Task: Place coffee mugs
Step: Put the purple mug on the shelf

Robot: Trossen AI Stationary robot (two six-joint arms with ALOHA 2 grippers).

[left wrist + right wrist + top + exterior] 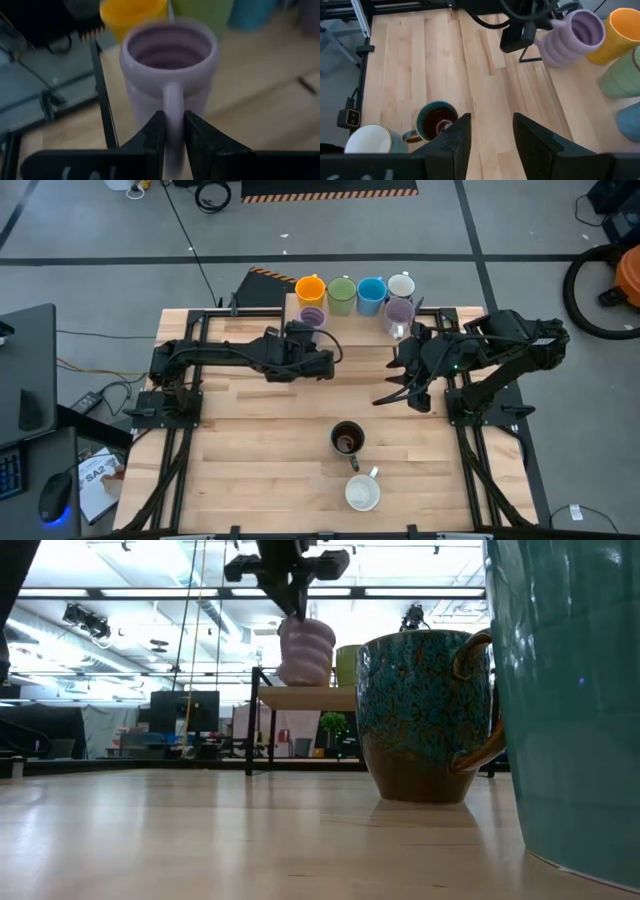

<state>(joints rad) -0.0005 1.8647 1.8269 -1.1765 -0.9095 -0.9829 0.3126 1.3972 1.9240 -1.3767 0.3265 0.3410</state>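
Note:
My left gripper (172,132) is shut on a lilac ribbed mug (312,317), which it holds over the raised wooden platform (300,697) at the table's far edge, just in front of the orange mug (310,288). Orange, green (342,294), blue (371,293) and white (401,285) mugs stand in a row there, with a second lilac mug (400,311) in front of them. A dark brown mug (347,438) and a teal mug with a white inside (362,493) stand on their bases near the table's front. My right gripper (492,135) hangs open over the table's middle right, with nothing between its fingers. My left gripper pinches the lilac mug's handle (172,107) between its two fingers (155,135). The fingers slant down from the table's near side. The mug (305,650) hangs roughly upright, mouth up. Whether its base touches the platform I cannot tell.
Bare wooden tabletop (260,430) lies between the platform and the two front mugs. Black arm frames (180,400) run along both table sides. Cables and a vacuum (610,280) lie on the floor beyond.

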